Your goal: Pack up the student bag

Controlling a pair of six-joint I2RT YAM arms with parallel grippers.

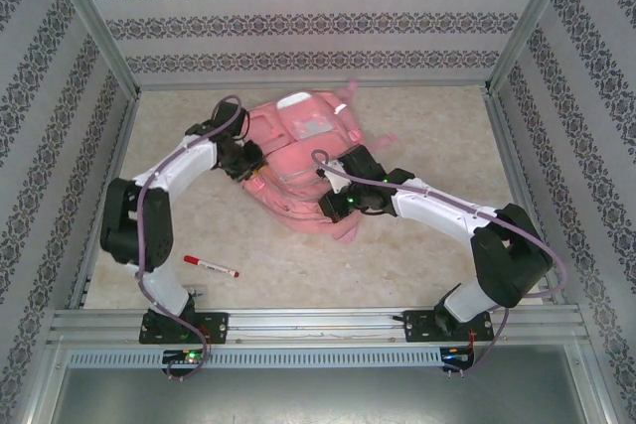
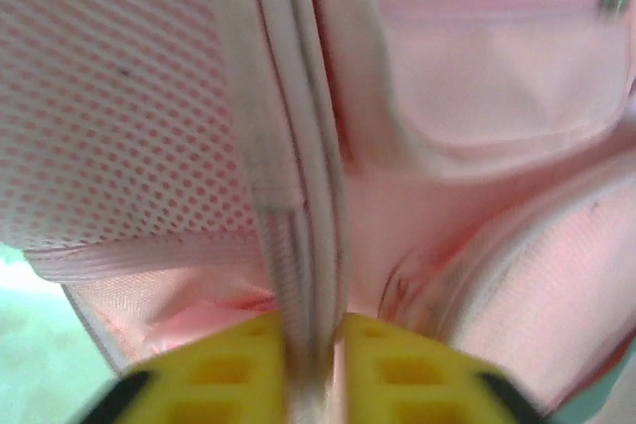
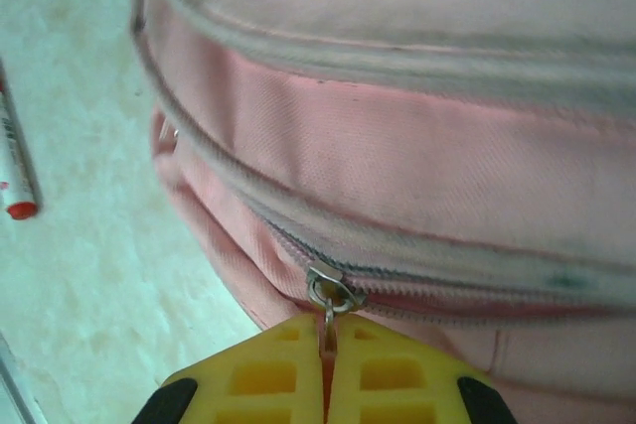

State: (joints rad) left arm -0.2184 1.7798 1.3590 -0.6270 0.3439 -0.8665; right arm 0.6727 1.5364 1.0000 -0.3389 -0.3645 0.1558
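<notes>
1. The student bag (image 1: pixel 298 146) lies flat in the middle of the table (image 1: pixel 417 265), with both of your arms reaching onto it from the near edge.
2. Your left gripper (image 1: pixel 250 164) sits at the bag's left edge. In the left wrist view the left gripper (image 2: pixel 316 369) has its yellow fingers (image 2: pixel 224 374) a narrow gap apart.
3. A pale zip band (image 2: pixel 288 146) of the bag (image 2: pixel 497 76) runs straight down into that gap and fills it, with pink mesh to one side and a flat pocket to the other.
4. The band lies between the pads, but you cannot tell whether they are pressing it or merely standing beside it.
5. Your right gripper (image 1: pixel 333 206) rests on the bag's near edge, right of centre.
6. In the right wrist view the right gripper (image 3: pixel 326 374) has its fingers (image 3: pixel 263 379) brought together, with only a hairline between them.
7. They pinch the zip pull (image 3: pixel 328 330), a small metal tab hanging from the slider (image 3: pixel 333 290) on a zip that runs across the side of the bag (image 3: pixel 397 146).
8. A red-capped marker (image 1: pixel 211 266) lies on the bare table near your left arm's base, well apart from the bag, and neither gripper touches it. It also shows at the left edge of the right wrist view (image 3: pixel 12 146).
</notes>
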